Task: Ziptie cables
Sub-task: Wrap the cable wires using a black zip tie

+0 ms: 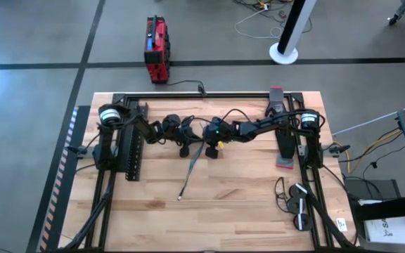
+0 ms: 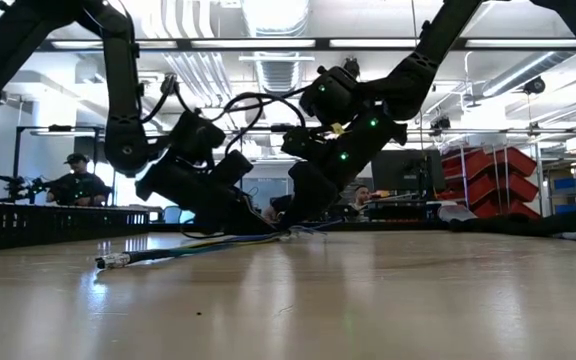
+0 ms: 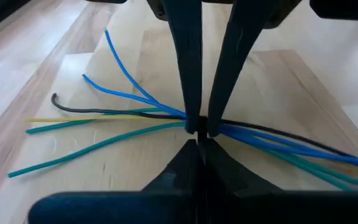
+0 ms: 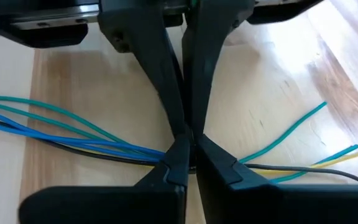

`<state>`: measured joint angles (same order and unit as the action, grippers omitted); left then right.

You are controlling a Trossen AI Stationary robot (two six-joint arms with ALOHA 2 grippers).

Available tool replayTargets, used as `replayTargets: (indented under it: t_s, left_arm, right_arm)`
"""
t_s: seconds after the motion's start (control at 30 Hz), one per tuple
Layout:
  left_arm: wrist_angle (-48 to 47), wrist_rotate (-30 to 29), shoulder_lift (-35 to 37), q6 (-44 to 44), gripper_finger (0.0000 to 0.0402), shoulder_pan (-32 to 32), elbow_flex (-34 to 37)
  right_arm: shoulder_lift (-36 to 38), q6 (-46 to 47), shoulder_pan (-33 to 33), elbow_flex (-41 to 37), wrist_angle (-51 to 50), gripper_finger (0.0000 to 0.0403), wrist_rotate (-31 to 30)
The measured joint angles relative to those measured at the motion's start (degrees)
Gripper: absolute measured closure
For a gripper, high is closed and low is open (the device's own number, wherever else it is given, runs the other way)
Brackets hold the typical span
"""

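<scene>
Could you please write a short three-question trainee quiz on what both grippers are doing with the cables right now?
1. True or false: the left gripper is shut on the cables.
2. In the right wrist view, the right gripper is: A) open above the table, B) shut on the cables, C) parked at the table edge.
3. Fill in: the blue, teal, yellow and ___ wires fan out loose beyond the fingers.

Key: 1 true; 2 B; 3 black.
</scene>
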<state>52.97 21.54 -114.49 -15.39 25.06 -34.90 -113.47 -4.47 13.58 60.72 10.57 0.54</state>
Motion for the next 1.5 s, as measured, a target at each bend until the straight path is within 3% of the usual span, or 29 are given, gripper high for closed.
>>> replayTargets:
  t_s: [0.5,0.7,0.83,1.1,1.23,1.37,1.5]
  left_arm:
    - [2.91,-4.96,4.23,-2.5,0.0401,1.5,7.59]
    - [1.88,1.21,4.62,1.81,0.0395,1.72,7.16]
    - [-0.2,3.89,4.64,3.45,0.0361,1.57,4.7]
    - [-11.7,4.57,4.69,0.81,0.0242,0.4,-3.35]
    - [-14.08,4.5,3.64,-1.19,0.0214,-0.09,-5.9]
    - [-13.97,4.71,0.54,-1.19,0.0227,-0.25,-8.1]
    - [-13.36,5.2,-2.01,-1.97,0.0274,-0.16,-9.88]
  right_arm:
    - [0.7,3.12,-0.24,-4.04,2.35,0.0401,-0.81]
    - [0.63,1.8,-0.3,-4.06,2.41,0.0401,-0.68]
    - [0.57,0.77,-0.3,-4.1,2.85,0.0401,-0.66]
    - [0.48,0.78,-0.3,-4.17,3.96,0.0401,-0.48]
    - [0.44,0.68,-0.3,-4.17,4.13,0.0401,-0.48]
    - [0.42,0.42,-0.3,-4.18,4.43,0.0401,-0.48]
    - [0.42,0.64,-0.3,-4.19,4.53,0.0401,-0.48]
